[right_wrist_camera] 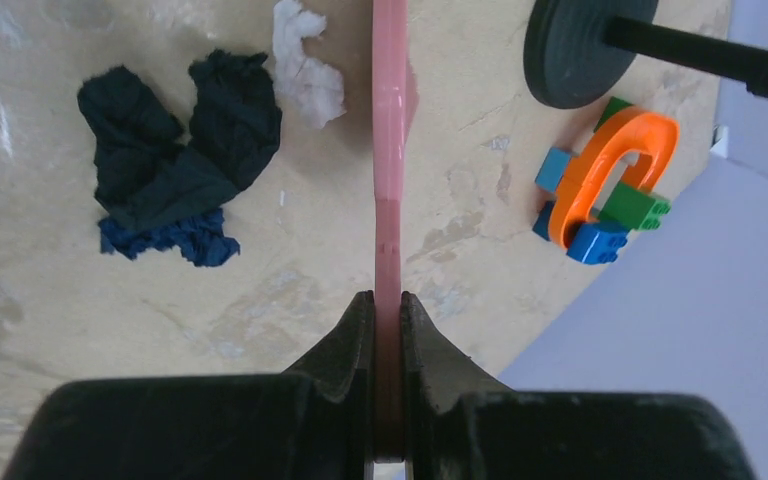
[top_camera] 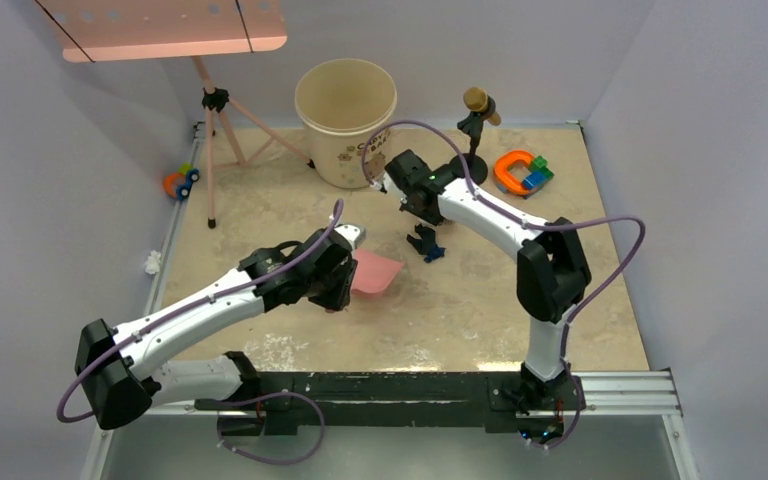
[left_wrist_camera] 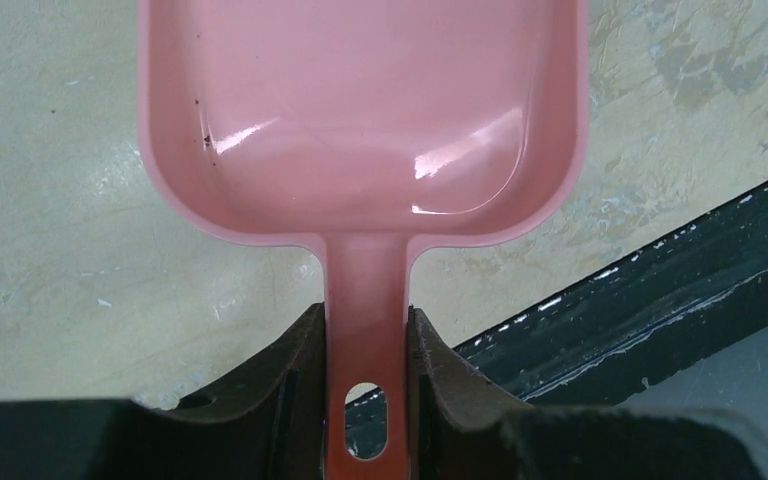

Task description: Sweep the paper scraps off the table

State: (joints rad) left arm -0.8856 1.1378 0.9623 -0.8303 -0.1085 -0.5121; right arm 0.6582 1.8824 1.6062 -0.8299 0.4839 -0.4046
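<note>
My left gripper (left_wrist_camera: 365, 310) is shut on the handle of a pink dustpan (left_wrist_camera: 360, 110), which has nothing in it. From above, the dustpan (top_camera: 377, 272) lies low over the middle of the table (top_camera: 480, 300), with the left gripper (top_camera: 343, 270) at its left. A clump of black and dark blue paper scraps (top_camera: 426, 243) lies just right of the pan. The right gripper (top_camera: 422, 208) hovers above that clump. It (right_wrist_camera: 388, 295) is shut on a thin pink tool (right_wrist_camera: 390, 150) seen edge-on. The dark scraps (right_wrist_camera: 175, 160) and a white scrap (right_wrist_camera: 305, 65) lie left of the tool.
A beige bucket (top_camera: 345, 120) stands at the back. A microphone stand (top_camera: 475, 125) and orange-blue-green toy blocks (top_camera: 523, 172) are at the back right, a tripod (top_camera: 215, 130) at the back left. A white wad (top_camera: 152, 262) and a small toy (top_camera: 180, 182) sit by the left edge.
</note>
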